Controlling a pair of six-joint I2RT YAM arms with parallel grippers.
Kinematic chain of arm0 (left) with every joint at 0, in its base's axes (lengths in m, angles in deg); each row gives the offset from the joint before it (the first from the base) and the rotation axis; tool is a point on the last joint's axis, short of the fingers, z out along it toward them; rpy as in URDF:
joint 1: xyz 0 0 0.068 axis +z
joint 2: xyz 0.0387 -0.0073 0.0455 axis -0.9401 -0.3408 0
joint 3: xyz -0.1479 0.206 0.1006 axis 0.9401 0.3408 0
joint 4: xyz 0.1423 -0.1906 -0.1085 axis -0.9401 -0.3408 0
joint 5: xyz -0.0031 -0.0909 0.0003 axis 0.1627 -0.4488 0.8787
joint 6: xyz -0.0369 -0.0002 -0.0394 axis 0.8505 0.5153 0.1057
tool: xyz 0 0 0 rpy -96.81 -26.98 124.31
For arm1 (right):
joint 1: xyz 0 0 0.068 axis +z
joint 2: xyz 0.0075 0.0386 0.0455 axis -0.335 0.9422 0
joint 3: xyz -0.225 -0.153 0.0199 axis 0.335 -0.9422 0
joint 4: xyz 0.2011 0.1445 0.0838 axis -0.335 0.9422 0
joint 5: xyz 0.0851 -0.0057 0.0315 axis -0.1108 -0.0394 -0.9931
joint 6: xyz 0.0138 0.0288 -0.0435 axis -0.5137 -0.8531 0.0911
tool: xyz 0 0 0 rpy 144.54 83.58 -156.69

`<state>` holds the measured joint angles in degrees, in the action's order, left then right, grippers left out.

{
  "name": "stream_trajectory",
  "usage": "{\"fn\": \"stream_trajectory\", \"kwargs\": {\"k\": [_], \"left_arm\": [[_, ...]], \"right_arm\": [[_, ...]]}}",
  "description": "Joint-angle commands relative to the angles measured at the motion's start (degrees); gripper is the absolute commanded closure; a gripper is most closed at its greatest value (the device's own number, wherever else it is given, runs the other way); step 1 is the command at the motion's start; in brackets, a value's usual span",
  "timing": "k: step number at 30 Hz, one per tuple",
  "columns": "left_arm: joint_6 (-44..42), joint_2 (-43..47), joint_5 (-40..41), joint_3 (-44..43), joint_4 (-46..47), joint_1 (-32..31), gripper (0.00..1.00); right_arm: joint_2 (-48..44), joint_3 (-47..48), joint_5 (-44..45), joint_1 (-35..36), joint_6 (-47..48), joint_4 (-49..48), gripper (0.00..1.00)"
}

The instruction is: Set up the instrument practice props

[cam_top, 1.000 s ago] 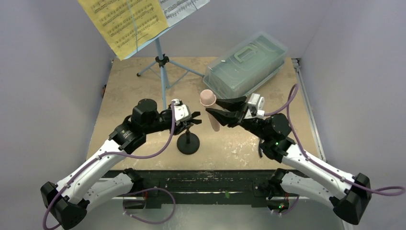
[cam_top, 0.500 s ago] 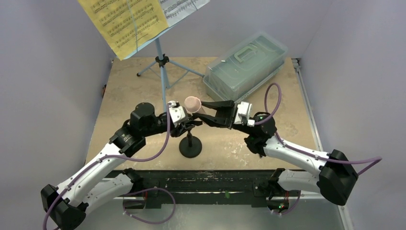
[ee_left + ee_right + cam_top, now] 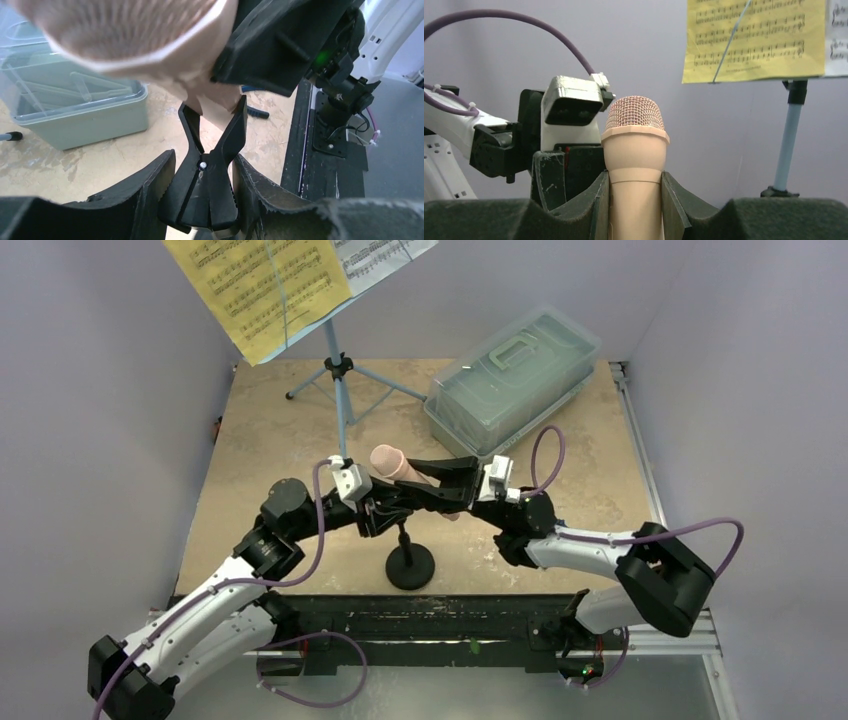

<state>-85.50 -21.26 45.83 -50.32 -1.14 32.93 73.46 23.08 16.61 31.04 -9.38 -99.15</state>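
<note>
Seating the mic (image 3: 634, 145) in the clip (image 3: 192, 135) atop the mic stand (image 3: 410, 565) looks like the step in hand.

- Right gripper (image 3: 634, 175): pinches the mic's handle just below the head, fingers tight on both sides. In the top view the head points toward the far left corner of the tabletop.
- Left gripper (image 3: 203, 156): closed on the clip's lower part. The fork prongs open upward.
- Mic's lower handle sits right at the fork mouth. Cannot tell whether it is touching or just short.
- Stand base rests near the near edge, about mid-width.
- Music stand (image 3: 338, 390) is at the far left corner with sheets (image 3: 265, 285) on it, so that part seems done. Box (image 3: 515, 365) is at the far right.

To do it well:
- Line the handle's axis up with the gap between the prongs before pushing.
- Press slowly. The left grip must stay firm so the base neither tips nor slides.
- Both sets of fingers are crowded together, so watch for a clash.
- Release the right side only once the prongs clearly hold the handle.
</note>
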Motion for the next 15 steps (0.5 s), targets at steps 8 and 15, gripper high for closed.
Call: {"fn": "stream_trajectory", "kwargs": {"k": [8, 15], "left_arm": [[22.29, -0.70, 3.40, 6.30, 38.65, 0.15, 1.00], [33.71, -5.17, 7.38, 8.58, 57.53, 0.15, 1.00]], "right_arm": [[4.29, 0.69, 7.93, 3.90, -7.24, -18.87, 1.00], [7.11, 4.40, 14.98, 7.61, -10.16, -19.06, 1.00]]}}
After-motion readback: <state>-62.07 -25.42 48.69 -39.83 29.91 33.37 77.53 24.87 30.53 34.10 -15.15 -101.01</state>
